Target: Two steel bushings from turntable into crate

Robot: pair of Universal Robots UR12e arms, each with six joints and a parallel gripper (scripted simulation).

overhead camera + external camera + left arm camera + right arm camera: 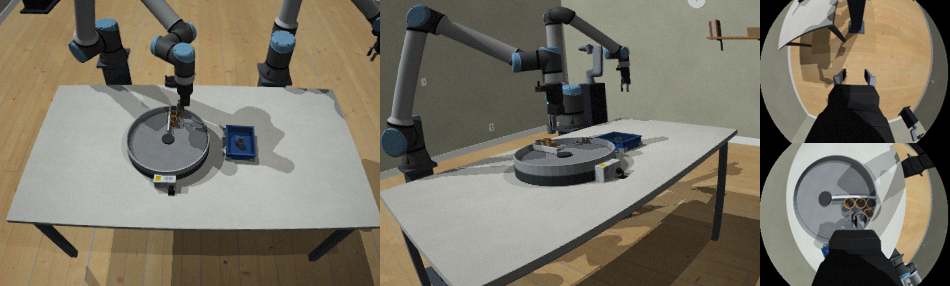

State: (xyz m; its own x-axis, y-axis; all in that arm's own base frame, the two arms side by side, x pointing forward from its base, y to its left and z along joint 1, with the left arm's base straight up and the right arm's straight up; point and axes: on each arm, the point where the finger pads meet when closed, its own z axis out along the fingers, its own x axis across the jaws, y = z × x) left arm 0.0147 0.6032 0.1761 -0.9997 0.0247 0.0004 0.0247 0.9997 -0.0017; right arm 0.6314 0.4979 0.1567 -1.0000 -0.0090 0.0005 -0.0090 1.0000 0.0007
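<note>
My right gripper (181, 107) (552, 127) (854, 218) is shut on a steel bushing (867, 218), gripping its wall, above the turntable (155, 154) (555, 163) (812, 218). Below, three orange bushings stand beside the divider bar. A grey bushing (871, 203) stands at the bar's outer end. The blue crate (228, 142) (632, 144) sits level beside the turntable; one grey bushing (240, 142) stands inside. My left gripper (371, 52) (624, 88) (855, 72) is open and empty, far from the crate.
The divider bar (846, 197) runs from the dark hub (168, 139) (825, 198) to the raised turntable rim. A control box (165, 179) (608, 171) stands at the turntable's front. The table (300, 195) (480, 225) extends around both.
</note>
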